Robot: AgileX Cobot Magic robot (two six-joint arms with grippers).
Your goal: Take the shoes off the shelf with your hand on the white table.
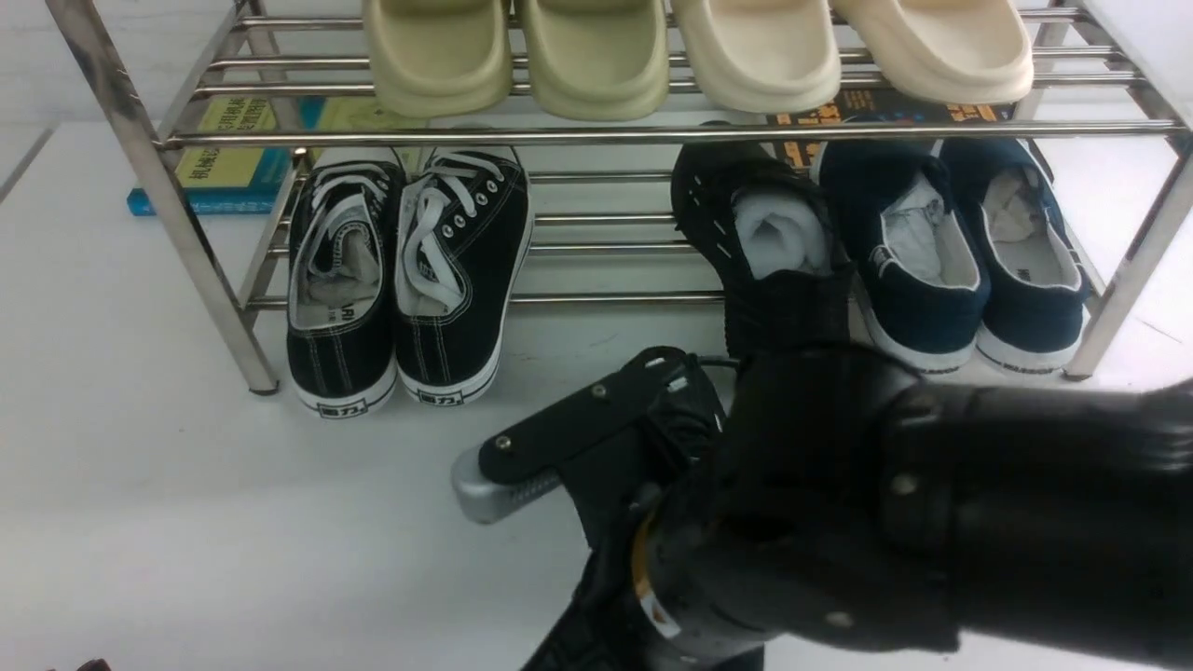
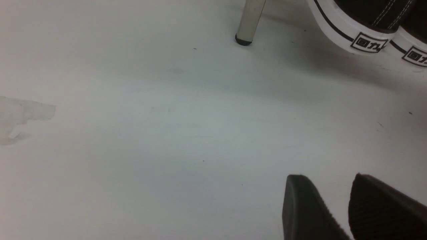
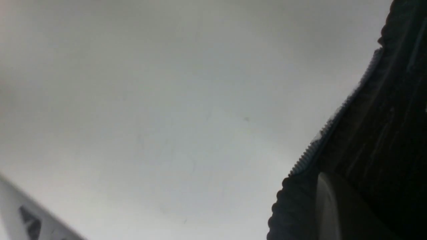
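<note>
One all-black mesh sneaker with white paper stuffing lies on the lower tier of the steel shelf, between the canvas pair and the navy pair. I see a second black sneaker held in my right gripper. My right gripper is over the table, mostly hidden behind my bulky black wrist. In the right wrist view the sneaker's black ridged sole presses against one finger, above the white table. My left gripper hangs slightly open and empty over the table, in front of the shelf's left leg.
Black canvas sneakers with white laces sit lower left, their heels also in the left wrist view. Navy slip-ons sit lower right. Cream slippers fill the top tier. A green book lies behind the shelf. A faint smear marks the table.
</note>
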